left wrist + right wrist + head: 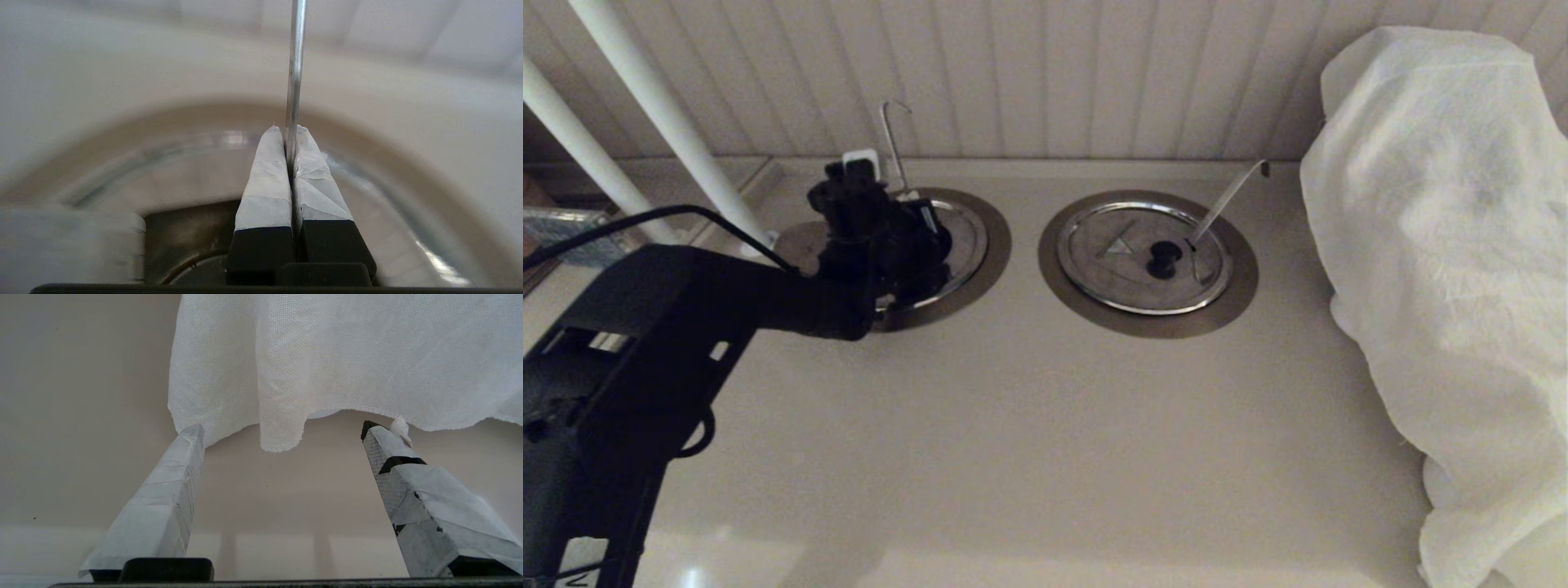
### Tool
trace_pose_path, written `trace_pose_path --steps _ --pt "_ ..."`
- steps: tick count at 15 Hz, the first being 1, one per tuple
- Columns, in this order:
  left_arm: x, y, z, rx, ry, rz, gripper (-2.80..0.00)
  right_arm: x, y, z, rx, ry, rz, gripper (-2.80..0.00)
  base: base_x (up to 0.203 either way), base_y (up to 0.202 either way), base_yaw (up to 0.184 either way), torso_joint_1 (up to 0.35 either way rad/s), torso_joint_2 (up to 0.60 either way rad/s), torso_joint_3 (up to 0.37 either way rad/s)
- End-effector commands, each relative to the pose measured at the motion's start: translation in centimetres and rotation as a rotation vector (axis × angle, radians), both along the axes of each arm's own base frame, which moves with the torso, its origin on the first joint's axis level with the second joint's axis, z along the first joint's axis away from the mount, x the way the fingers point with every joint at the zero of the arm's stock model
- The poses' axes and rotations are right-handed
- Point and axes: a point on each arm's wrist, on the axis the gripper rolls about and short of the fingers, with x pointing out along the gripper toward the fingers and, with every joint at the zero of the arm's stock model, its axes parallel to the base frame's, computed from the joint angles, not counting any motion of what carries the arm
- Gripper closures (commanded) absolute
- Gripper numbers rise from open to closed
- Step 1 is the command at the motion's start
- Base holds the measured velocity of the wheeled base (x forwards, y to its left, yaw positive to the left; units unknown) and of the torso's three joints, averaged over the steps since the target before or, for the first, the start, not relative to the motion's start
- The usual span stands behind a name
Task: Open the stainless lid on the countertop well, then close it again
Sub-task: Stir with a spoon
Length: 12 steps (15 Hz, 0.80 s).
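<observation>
The robot's left gripper [288, 132] is hovering over the round stainless steel lid [960, 237] on the left countertop well [992, 245], far left on the beige surface [1029, 425], its taped jaws pressing together with the lid's near-upright thin steel ladle stem [295, 61] standing at their tips. The right gripper [282, 435] is idling with jaws apart beside a draped white cloth [1445, 245], right of a twin lidded well [1147, 261].

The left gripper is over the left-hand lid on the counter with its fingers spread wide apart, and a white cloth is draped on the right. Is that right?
Not quite. The left gripper is shut, its fingers pressed together, as the left wrist view shows. The rest holds: in the head view it is over the left-hand stainless lid, and the white cloth is draped on the right.
</observation>
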Motion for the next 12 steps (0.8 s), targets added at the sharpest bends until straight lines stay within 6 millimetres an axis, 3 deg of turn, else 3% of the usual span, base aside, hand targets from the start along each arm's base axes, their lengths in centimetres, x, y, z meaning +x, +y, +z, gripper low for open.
trace_pose_path --steps 1,7,12 --pt "-3.5 0.5 5.2 -0.020 -0.083 -0.020 0.00 0.0 0.0 0.0 0.000 0.000 0.000 -2.80 0.000 0.000 0.000 0.000 0.00 0.000" --pt "-6.2 -0.3 6.9 -0.029 -0.092 -0.061 0.00 0.0 0.0 0.0 0.000 0.000 0.000 -2.80 0.000 0.000 0.000 0.000 0.00 0.000" --pt "-6.4 -0.6 5.6 -0.006 -0.040 -0.095 0.00 0.0 0.0 0.0 0.000 0.000 0.000 -2.80 0.000 0.000 0.000 0.000 0.00 0.000"
